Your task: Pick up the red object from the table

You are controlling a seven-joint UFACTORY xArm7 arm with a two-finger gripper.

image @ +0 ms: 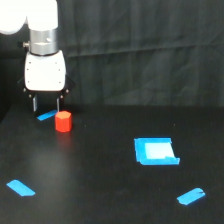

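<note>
— Where do you have the red object?

— Look to the far left of the table: your red object stands upright on the black surface, a small red-orange cylinder. Just beside it on the exterior view's left lies a short blue tape strip.

— And the gripper?

— Your gripper hangs above that tape strip, up and to the left of the cylinder. Its two thin fingers point down and stand spread apart, with nothing between them. The right-hand finger tip sits near the cylinder's top edge — whether it touches, you cannot tell from here.

— Anything else on the table?

— A blue square patch right of centre, a tape strip at the near right, and another at the near left — all well apart from the cylinder.
</note>
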